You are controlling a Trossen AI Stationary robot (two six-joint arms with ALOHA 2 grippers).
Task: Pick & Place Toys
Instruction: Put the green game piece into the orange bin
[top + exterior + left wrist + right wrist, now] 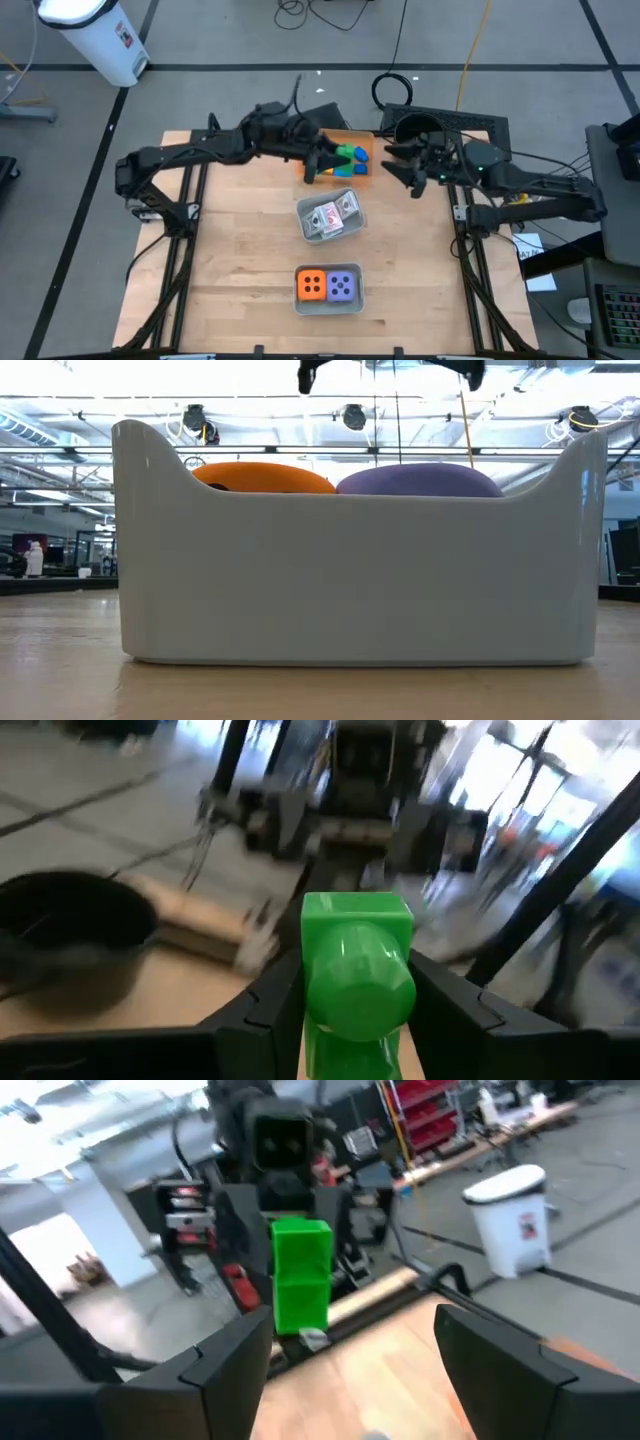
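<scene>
A green brick (355,965) sits between the fingers of my left gripper (355,1010), which is shut on it. In the high view this gripper (328,160) reaches level from the table's left, over the orange tray (362,138) of bricks at the far middle. The right wrist view shows the same green brick (300,1275) standing upright in the air. My right gripper (350,1370) is open with nothing between its fingers. It faces the brick from the table's right (402,165), a short way off. My left gripper pinches the green brick's two opposite sides (312,990) between its two fingers. The fingers come level from the table's left. The brick stands upright between them and rises above them, lifted clear of the tray and table.
A clear grey tray (322,230) with playing cards lies at the table's middle. Nearer the front, a grey tray (352,300) holds an orange die (312,286) and a purple die (343,287). A black pot (60,935) stands at the far right.
</scene>
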